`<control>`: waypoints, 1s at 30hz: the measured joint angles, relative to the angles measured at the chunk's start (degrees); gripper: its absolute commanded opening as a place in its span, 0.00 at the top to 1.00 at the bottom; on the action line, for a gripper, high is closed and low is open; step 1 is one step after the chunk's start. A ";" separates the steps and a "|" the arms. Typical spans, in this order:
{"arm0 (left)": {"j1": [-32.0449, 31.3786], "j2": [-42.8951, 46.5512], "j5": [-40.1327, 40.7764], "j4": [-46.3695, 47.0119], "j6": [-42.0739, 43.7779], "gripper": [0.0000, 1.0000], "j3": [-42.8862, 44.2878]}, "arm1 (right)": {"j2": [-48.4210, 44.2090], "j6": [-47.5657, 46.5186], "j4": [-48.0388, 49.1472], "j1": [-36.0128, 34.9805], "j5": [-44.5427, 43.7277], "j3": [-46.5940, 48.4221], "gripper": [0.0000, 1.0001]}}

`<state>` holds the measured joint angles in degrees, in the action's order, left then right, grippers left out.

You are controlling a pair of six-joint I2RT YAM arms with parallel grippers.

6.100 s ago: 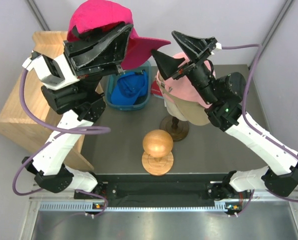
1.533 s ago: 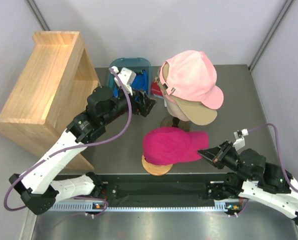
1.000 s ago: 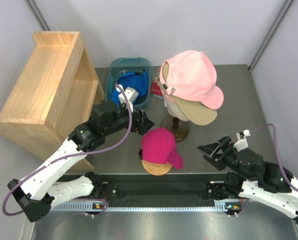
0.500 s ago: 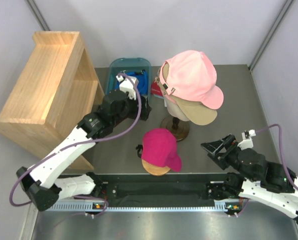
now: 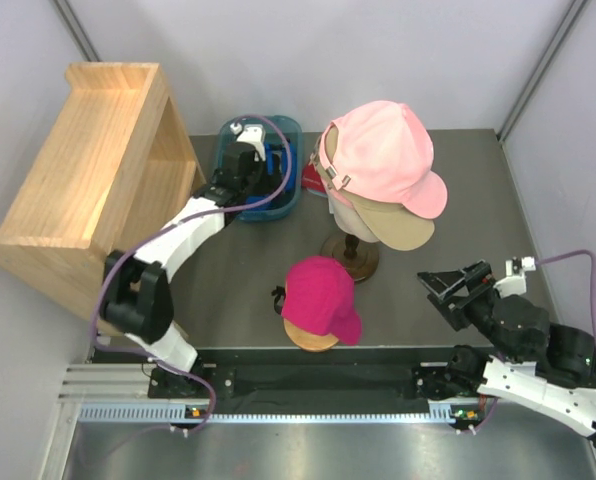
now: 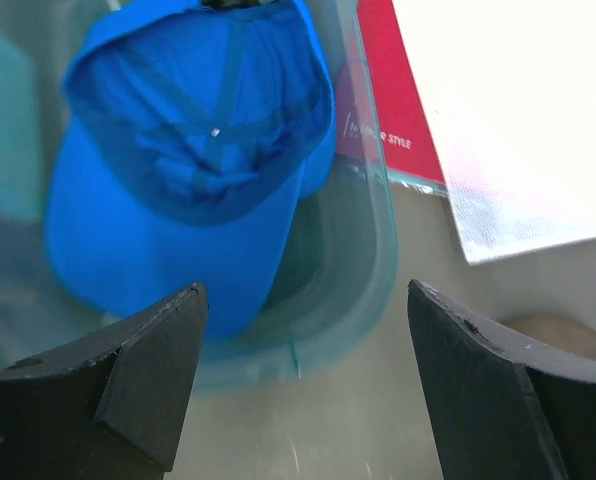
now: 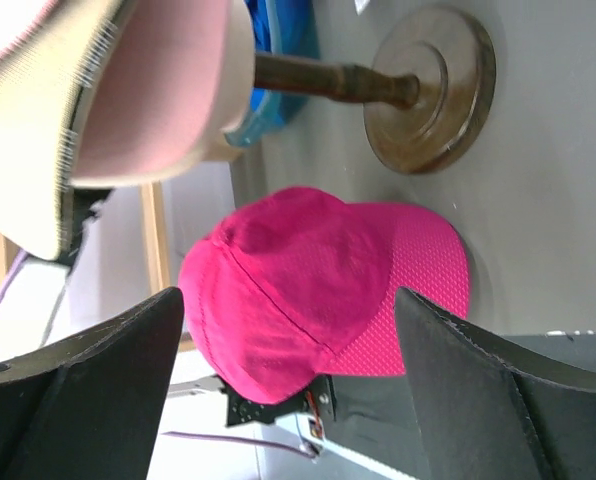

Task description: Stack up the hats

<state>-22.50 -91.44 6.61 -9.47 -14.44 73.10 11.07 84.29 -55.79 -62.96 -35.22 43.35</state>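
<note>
A magenta hat (image 5: 321, 297) rests over the wooden ball, brim toward the near edge; the right wrist view shows this magenta hat (image 7: 308, 280) too. A light pink hat (image 5: 383, 155) sits on a tan hat (image 5: 396, 230) on the mannequin stand. A royal blue hat (image 6: 178, 190) lies upside down in the teal bin (image 6: 373, 250). My left gripper (image 5: 273, 178) hovers open at the bin's near rim, empty in the left wrist view (image 6: 303, 300). My right gripper (image 5: 440, 290) is open and empty, to the right of the magenta hat and apart from it (image 7: 288, 295).
A wooden shelf (image 5: 88, 170) fills the left side. The stand's round wooden base (image 5: 350, 258) is behind the magenta hat, and the ball's base (image 5: 308, 340) peeks out under it. A red package (image 6: 388, 100) lies beside the bin.
My left arm has swung back and stretched out to the bin. My right arm has drawn back to the right. The magenta hat stays on the ball.
</note>
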 measured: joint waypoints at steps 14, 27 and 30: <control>3.45 -23.54 -8.76 6.32 2.16 0.22 15.10 | 1.57 3.08 -3.67 0.00 -4.83 5.70 0.15; 3.34 -28.46 -9.49 9.40 1.27 0.28 17.33 | 2.51 5.88 -8.52 0.00 -6.91 9.05 0.15; 3.34 -28.46 -8.48 9.44 1.29 0.30 17.31 | 2.56 6.01 -9.11 0.00 -7.37 9.33 0.15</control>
<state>-19.16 -119.90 -1.87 -0.03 -13.15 90.41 13.63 90.30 -64.90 -62.96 -42.59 52.69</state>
